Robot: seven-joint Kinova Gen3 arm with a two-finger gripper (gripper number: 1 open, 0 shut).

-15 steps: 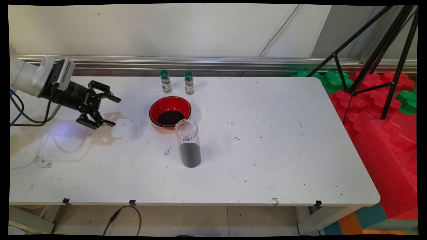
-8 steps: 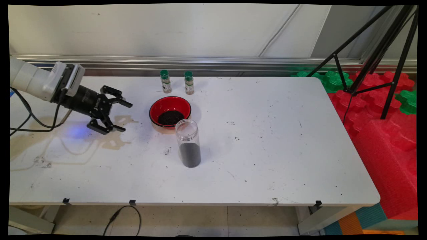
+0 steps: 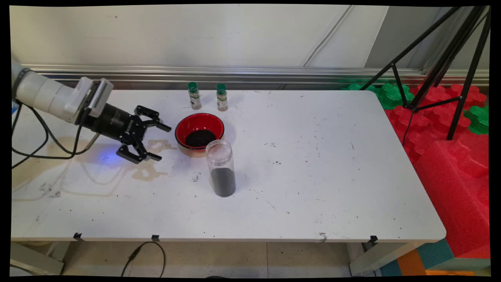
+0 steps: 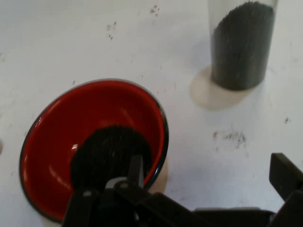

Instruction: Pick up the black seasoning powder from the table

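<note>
Black two-finger claw (image 3: 159,142) stood wide open, holding nothing, low over white table (image 3: 313,188); red round bowl of dark granules (image 3: 199,131) just ahead, clear plastic jar (image 3: 221,168) beyond.

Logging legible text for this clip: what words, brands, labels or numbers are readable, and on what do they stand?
Nothing here reads with certainty.
White lettering on the gripper body: too small to read.
Labels on the two green-capped spice jars: too small to read.
Red bowl, clear jar, table: no text.
</note>
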